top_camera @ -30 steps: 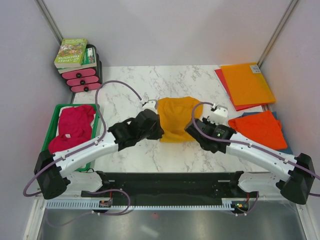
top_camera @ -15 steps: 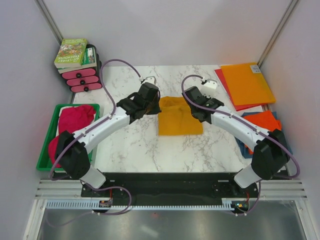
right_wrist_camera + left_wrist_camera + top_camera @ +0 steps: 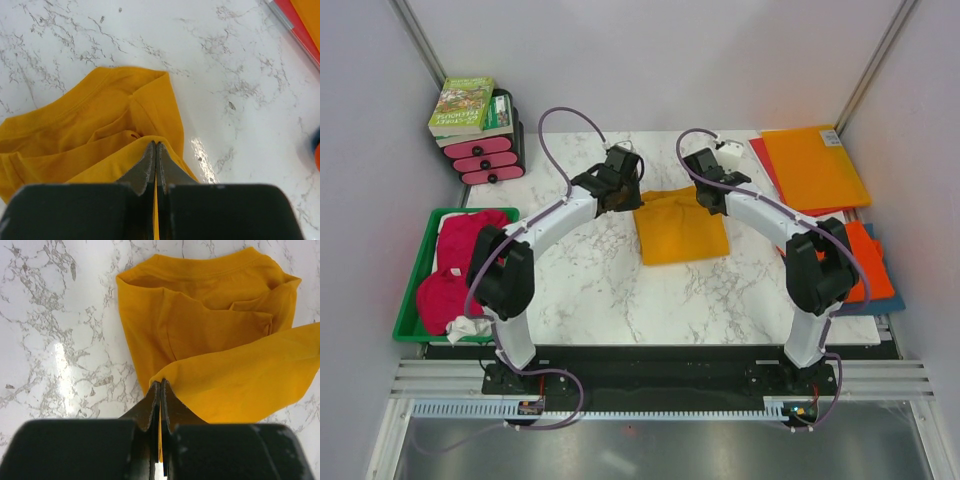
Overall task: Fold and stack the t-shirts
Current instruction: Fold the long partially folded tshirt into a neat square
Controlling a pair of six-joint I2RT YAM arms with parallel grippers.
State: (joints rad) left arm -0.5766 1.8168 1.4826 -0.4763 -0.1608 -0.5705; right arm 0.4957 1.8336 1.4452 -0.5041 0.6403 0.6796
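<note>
Step in hand: Both arms reach far across the tabletop [image 3: 590, 290], holding the lower edge of the golden-orange shirt [image 3: 682, 235] up over its body. By the look of it, this is a half-fold toward the collar.
Left tool [image 3: 160, 386]: clenched on the shirt's left corner, with the cloth hanging from its tips in a taut flap.
Right tool [image 3: 155, 147]: pinched tight on the opposite corner, above the collar end. The wrist view does not settle whether it grips one layer or two.
Where the shirt lies: mid-tabletop between the two tools, collar toward the back wall, sleeves tucked inward.
Doing it well: probably a matter of holding both corners level and lowering them onto the collar line together, so the edge lands square. Letting go on one side first could skew the flap.
Edges: the sleeve folds bunch under the flap on the right side and may want smoothing once the cloth is down.
Open room: bare marble lies on the near side of the shirt and to its left.
Right side: the orange sheets [image 3: 815, 165] and a red-orange shirt [image 3: 865, 250] lying on a blue shirt [image 3: 880, 303] sit near the right arm, so there is less slack there.
Left side: the green bin [image 3: 470, 211] of pink shirts [image 3: 465, 245] and the books [image 3: 465, 105] stand well apart.
</note>
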